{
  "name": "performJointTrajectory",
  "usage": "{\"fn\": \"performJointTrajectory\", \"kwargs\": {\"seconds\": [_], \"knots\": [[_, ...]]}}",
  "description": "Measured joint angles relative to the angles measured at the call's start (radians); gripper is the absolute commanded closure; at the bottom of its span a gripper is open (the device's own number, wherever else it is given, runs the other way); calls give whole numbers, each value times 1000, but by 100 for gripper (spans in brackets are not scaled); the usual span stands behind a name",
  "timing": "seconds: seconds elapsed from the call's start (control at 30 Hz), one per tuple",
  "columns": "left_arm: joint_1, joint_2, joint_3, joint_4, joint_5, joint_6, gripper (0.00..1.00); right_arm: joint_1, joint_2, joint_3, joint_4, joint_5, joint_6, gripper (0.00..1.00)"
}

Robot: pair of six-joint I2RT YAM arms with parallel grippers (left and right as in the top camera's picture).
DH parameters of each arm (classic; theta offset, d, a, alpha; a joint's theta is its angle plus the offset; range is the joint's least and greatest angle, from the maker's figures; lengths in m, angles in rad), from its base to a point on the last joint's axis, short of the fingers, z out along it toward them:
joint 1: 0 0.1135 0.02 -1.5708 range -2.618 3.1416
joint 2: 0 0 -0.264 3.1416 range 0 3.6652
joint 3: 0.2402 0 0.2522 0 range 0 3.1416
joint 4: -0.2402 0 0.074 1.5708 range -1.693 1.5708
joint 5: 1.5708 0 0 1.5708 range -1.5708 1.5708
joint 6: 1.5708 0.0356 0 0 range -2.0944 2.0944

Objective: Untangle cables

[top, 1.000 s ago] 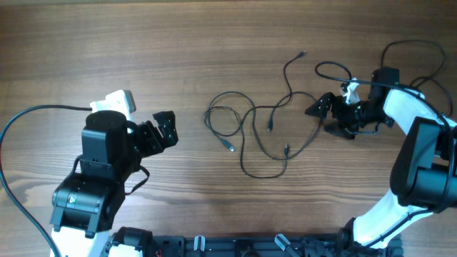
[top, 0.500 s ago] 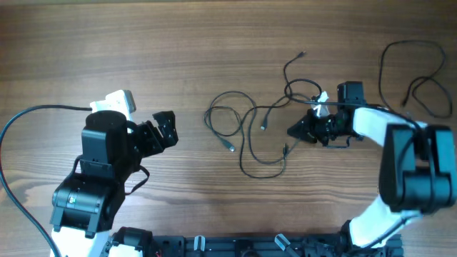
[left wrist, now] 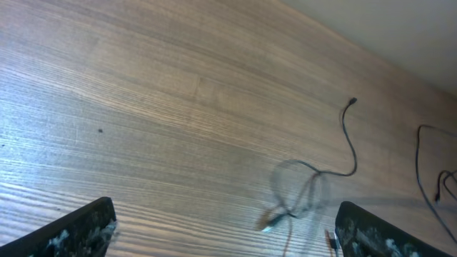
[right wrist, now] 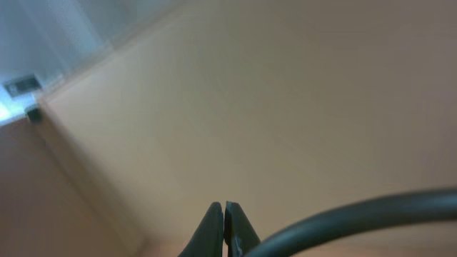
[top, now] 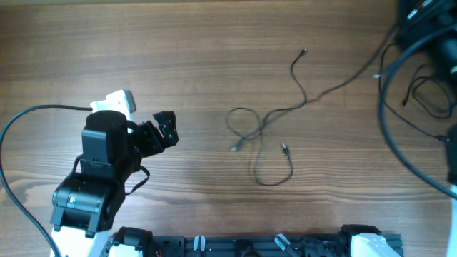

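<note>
We held the left gripper [top: 168,128] at 9 o'clock, jaws wide, clear of the cables [top: 258,132] looped at the centre of the table [top: 143,43], while the right gripper [right wrist: 224,218], jaws pinched shut, hung high at 2 o'clock, apparently stretching one cord [top: 343,85] taut to free it.

Overhead camera looks straight down on the wooden table [top: 214,36]. The left wrist camera, low and near, faces right, sharing the cables [top: 260,135]. The right wrist camera points off-table at a blurred pale surface.
</note>
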Motion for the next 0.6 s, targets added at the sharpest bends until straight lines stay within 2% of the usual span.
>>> {"fn": "performJointTrajectory", "kwargs": {"seconds": [0.07, 0.17, 0.27, 0.43, 0.53, 0.6], "knots": [[0, 0, 0, 1, 0, 0, 0, 0, 53, 135, 56, 35, 20, 96], [0, 0, 0, 0, 0, 0, 0, 0, 165, 362, 237, 78, 16, 96], [0, 1, 0, 0, 0, 0, 0, 0, 206, 435, 301, 138, -32, 96], [0, 1, 0, 0, 0, 0, 0, 2, 242, 444, 68, 424, -281, 96], [0, 1, 0, 0, 0, 0, 0, -1, 290, 444, 5, 648, -456, 96], [0, 1, 0, 0, 0, 0, 0, -59, 343, 445, -48, 790, -541, 96]]}}
